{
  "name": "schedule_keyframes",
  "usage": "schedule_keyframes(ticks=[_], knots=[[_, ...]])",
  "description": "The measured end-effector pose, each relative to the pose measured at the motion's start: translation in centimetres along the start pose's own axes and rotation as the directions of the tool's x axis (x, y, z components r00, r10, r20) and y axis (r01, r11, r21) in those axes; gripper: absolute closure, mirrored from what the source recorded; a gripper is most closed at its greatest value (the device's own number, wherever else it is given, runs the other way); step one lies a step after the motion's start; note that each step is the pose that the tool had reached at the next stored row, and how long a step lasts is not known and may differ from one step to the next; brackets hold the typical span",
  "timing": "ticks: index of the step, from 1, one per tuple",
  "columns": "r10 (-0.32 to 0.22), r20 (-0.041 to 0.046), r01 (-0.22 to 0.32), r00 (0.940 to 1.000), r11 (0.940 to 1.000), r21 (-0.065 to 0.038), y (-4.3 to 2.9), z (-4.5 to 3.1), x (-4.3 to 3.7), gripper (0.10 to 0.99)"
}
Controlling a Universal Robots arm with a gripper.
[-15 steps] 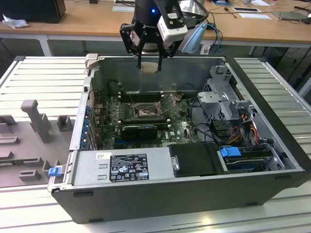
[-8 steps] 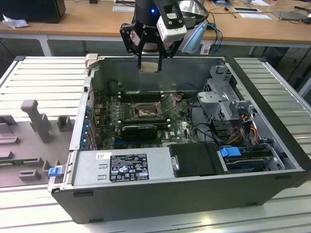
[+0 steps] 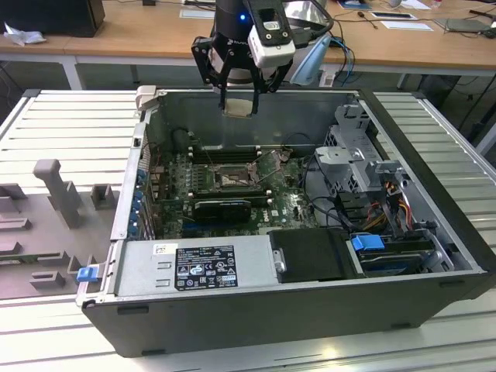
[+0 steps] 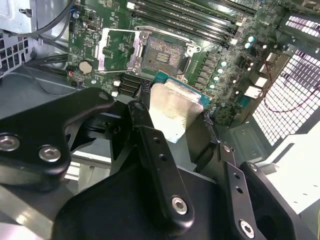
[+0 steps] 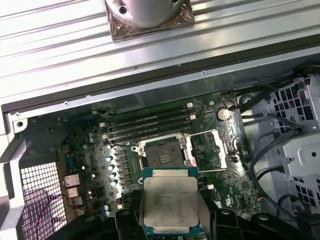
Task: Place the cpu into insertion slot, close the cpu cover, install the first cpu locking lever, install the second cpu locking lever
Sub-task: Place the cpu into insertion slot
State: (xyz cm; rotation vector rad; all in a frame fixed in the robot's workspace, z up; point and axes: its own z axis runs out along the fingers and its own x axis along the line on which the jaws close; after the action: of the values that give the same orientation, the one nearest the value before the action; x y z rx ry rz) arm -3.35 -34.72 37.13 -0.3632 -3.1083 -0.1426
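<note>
— Anything in the claw (image 3: 238,103)?

— Closed on the chip (image 5: 170,205), gripped by two opposite edges, pale metal top up.

— Where, compared with the socket (image 5: 164,154)?

— High over the open case (image 3: 310,310). Well below the claw, roughly underneath: the socket, bare, pin field showing. Cover (image 5: 220,147) standing open just beside the socket, apparently clear of the way down.

— How to do this well?

— Best guess: square the chip's edges to the socket frame while high up, then keep it flat and go straight down. Slow right down near the pins. No sliding, no pressing, since this risks bent pins. Let go only once seated flush.
</note>
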Motion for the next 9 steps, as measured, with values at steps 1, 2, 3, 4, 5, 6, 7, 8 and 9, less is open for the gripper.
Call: schedule_keyframes(ticks=[1,2,3,4,5,6,7,8,9], knots=[[0.003,0.0003,-0.003,1.0,1.0,0.0,0.0,0.01,0.0,0.557],[0.004,0.0004,-0.004,1.0,1.0,0.0,-0.01,0.05,0.0,0.557],[0.004,0.0004,-0.004,1.0,1.0,0.0,-0.01,0.11,0.0,0.557],[0.004,0.0004,-0.004,1.0,1.0,0.0,-0.01,0.15,0.0,0.557],[0.004,0.0004,-0.004,1.0,1.0,0.0,-0.02,0.17,0.0,0.557],[0.005,0.0004,-0.005,1.0,1.0,0.0,-0.02,0.18,0.0,0.557],[0.009,0.0007,-0.009,1.0,1.0,0.0,-0.02,0.18,0.0,0.557],[0.014,0.0012,-0.014,0.9999,0.9999,0.0,-0.02,0.19,0.0,0.557],[0.023,0.0021,-0.023,0.9997,0.9997,0.0,-0.02,0.2,0.0,0.557]])
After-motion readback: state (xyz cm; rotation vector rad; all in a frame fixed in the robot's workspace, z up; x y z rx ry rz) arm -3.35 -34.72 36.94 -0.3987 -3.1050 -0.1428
